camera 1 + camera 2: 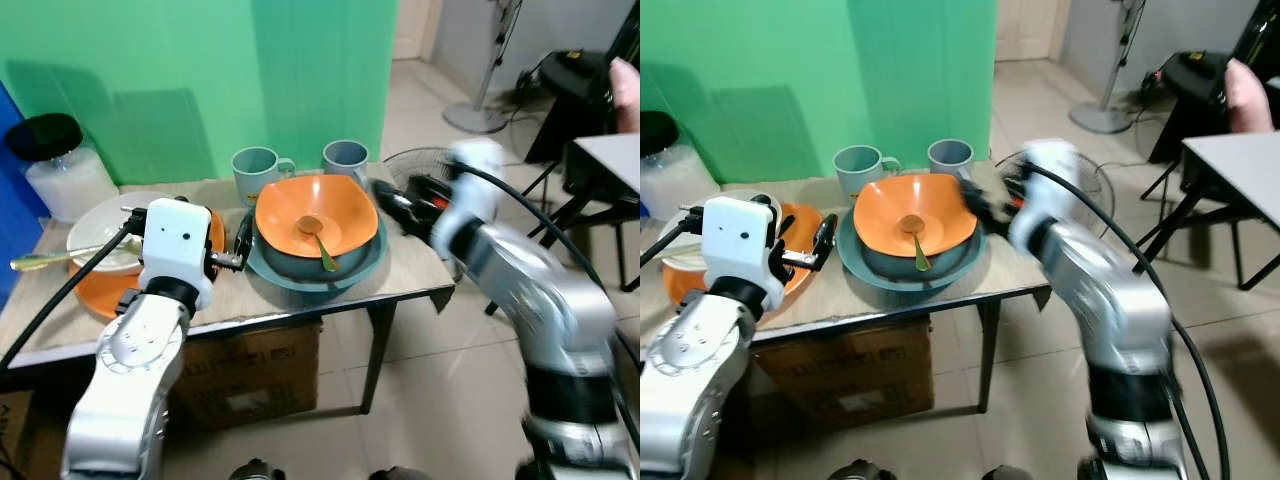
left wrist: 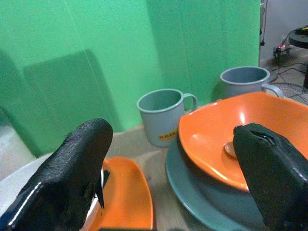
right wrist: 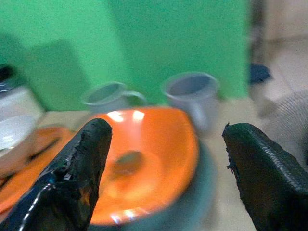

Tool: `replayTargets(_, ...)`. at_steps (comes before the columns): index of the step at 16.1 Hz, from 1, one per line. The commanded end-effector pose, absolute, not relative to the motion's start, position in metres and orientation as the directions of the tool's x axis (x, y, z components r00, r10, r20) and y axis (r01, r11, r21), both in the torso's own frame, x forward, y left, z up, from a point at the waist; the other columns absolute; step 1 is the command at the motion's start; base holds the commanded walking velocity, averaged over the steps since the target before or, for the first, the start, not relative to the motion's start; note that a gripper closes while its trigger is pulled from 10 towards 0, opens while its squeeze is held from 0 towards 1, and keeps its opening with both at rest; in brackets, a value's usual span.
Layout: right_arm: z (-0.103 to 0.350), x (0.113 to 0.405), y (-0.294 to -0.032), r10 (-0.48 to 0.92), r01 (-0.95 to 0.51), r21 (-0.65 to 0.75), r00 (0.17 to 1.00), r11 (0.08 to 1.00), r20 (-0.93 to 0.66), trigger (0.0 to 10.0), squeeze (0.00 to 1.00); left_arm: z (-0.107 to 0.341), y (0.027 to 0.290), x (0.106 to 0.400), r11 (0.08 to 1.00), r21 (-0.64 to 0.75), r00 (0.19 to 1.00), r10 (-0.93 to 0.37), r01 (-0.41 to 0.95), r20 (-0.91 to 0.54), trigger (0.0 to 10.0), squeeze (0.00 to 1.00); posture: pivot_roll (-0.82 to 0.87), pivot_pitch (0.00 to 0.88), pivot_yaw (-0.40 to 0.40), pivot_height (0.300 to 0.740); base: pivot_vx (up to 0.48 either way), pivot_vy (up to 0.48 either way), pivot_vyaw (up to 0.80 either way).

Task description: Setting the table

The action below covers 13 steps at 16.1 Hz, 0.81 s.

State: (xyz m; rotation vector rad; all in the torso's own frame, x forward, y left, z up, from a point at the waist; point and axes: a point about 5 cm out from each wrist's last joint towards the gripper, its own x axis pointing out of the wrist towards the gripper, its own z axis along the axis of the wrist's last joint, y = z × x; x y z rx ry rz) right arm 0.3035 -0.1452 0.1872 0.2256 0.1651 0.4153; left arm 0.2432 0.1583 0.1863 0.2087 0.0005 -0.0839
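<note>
A small worktop (image 1: pixel 420 275) stands against a green backdrop (image 1: pixel 250 80). Near its middle an orange bowl (image 1: pixel 315 215) sits stacked inside a grey-blue bowl (image 1: pixel 300 265), which in turn rests on a grey-blue plate (image 1: pixel 365 265). A spoon (image 1: pixel 318 238) with a green handle lies in the orange bowl. Behind the stack stand two grey-blue mugs, the left mug (image 1: pixel 256 172) and the right mug (image 1: pixel 345 158), near each other. Towards the robot's left lie an orange plate (image 1: pixel 100 290) and a white dish (image 1: pixel 100 222) with a utensil (image 1: pixel 45 260) across it, and a clear jar with a black lid (image 1: pixel 62 165) stands at the far left corner.

The left gripper (image 1: pixel 238 250) hovers just beside the left rim of the bowl stack, its fingers (image 2: pixel 72 178) spread wide and holding nothing. The right gripper (image 1: pixel 395 210) is at the right rim of the stack, blurred in the head views; in its wrist view the fingers (image 3: pixel 72 178) stand wide apart and empty, though whether they touch the bowl is hard to tell. A cardboard box (image 1: pixel 250 375) sits under the worktop, and a floor fan (image 1: pixel 480 95) stands on the tiles behind.
</note>
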Motion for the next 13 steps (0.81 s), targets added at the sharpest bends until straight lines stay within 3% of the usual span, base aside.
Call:
replayTargets(1, 0.187, 0.296, -0.157, 0.36, -0.329, 0.24, 0.928, 0.913, -0.098, 10.0, 0.0, 0.186, 0.155, 0.245, 0.978, 0.195, 0.997, -0.077, 0.076, -0.001, 10.0, 0.0, -0.11, 0.033, 0.099, 0.74, 0.0, 0.0, 0.0)
replayTargets(7, 0.176, 0.275, -0.162, 0.324, -0.308, 0.149, 0.941, 0.94, -0.101, 10.0, 0.0, 0.178, 0.152, 0.244, 0.992, 0.124, 1.0, -0.018, 0.018, -0.002, 10.0, 0.0, -0.14, 0.055, 0.11, 0.74, 0.0, 0.0, 0.0)
replayTargets(13, 0.17, 0.275, -0.148, 0.405, -0.388, 0.158, 0.909, 0.908, -0.095, 10.0, 0.0, 0.179, 0.167, 0.223, 0.99, 0.119, 0.997, 0.075, -0.074, -0.004, 10.0, 0.0, -0.06, 0.052, 0.059, 0.74, 0.087, 0.0, 0.76)
